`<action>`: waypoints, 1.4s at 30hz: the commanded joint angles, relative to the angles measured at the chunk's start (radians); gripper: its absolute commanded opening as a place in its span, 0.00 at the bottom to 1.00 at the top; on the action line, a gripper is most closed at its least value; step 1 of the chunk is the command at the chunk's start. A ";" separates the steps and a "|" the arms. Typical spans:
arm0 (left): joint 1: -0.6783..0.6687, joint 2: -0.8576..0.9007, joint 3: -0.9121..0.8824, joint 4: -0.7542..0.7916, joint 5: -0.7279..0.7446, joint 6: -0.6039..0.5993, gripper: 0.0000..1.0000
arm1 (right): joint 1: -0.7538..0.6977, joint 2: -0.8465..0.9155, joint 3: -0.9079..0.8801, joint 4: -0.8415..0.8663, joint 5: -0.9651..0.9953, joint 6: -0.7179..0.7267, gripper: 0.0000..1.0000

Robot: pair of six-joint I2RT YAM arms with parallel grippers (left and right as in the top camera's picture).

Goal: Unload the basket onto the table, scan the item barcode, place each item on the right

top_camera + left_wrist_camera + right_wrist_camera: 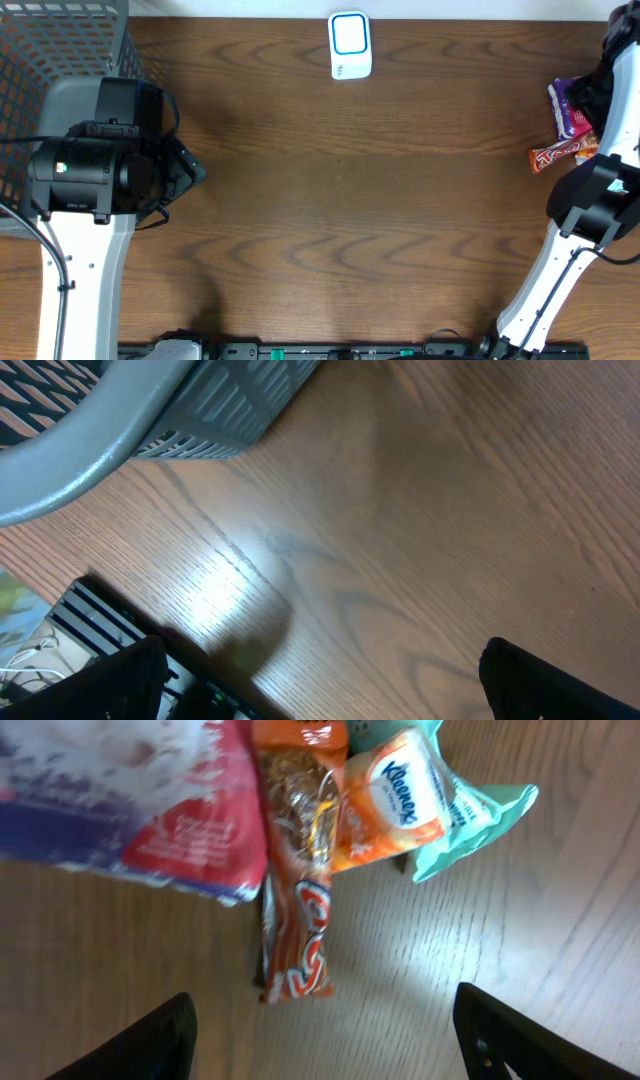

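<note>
Overhead: the scanner [350, 45] is sitting at 12 o'clock on the counter [340, 200]. The basket [40, 60] is at 10 o'clock, and the bar [563, 154] is lying at 3 o'clock beside a purple packet [566, 108].

Left wrist: the left tool [330, 685] is hanging wide open over the counter, with the basket at 11 o'clock.

Right wrist: the right tool [325, 1035] is gaping open, gripping nothing. The bar is lying at 12 o'clock from it, touching a tissue pack [395, 795].
</note>
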 commanded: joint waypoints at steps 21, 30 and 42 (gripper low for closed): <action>0.005 -0.011 0.000 -0.006 -0.013 -0.009 0.99 | 0.410 -0.513 0.001 -0.112 0.076 -0.313 0.80; 0.005 -0.011 0.000 -0.006 -0.013 -0.009 0.99 | 0.481 -0.604 -0.042 -0.111 0.072 -0.362 0.76; 0.005 -0.011 0.000 -0.006 -0.013 -0.009 0.99 | 0.525 -0.911 -0.534 0.090 0.072 -0.362 0.73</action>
